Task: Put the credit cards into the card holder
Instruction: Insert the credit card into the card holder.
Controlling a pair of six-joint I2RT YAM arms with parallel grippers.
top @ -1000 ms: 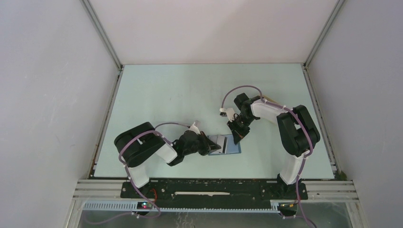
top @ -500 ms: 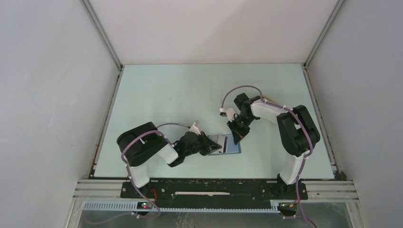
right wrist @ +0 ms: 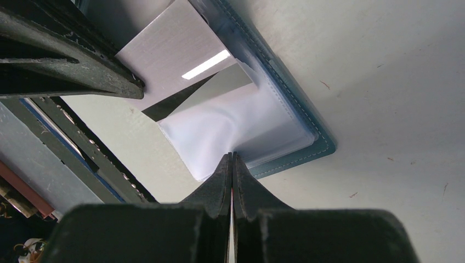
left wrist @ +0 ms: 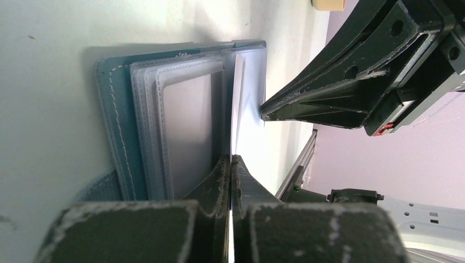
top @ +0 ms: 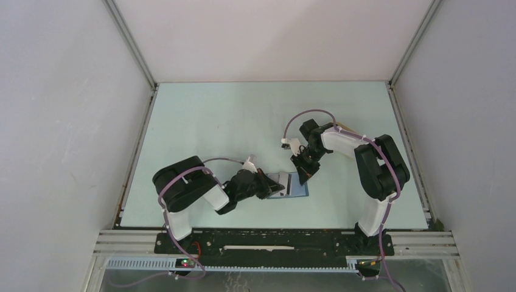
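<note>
The holder [top: 298,185] lies open and flat on the counter [top: 213,121], close in front of the two arm bases, its blue cover down and its fan of clear leaves facing up. The left end effector [left wrist: 231,161] comes in low from the holder's left side with its fingers pinched fully together on a thin card [left wrist: 237,98]. The card is held edge-on, so it can slide in parallel to the leaves rather than butt against them. Its leading edge is already over the holder's middle, at the mouth of a slot; how deep it sits I cannot tell. The right end effector [right wrist: 231,159] works from the holder's far right side, its fingers likewise closed tight, gripping the free edge of one translucent sleeve [right wrist: 230,126]. The sleeve looks tugged away from the stack and bulges a little, probably to hold the pocket open and to stop the light holder skidding while the card is pushed. So the insertion seems to be in hand and not finished. The next move is likely for both end effectors to open and let go of the card and the sleeve; any further push should be slow and straight, since a tilted card could catch on a leaf or drag the whole holder along. No other cards can be made out around the holder.
</note>
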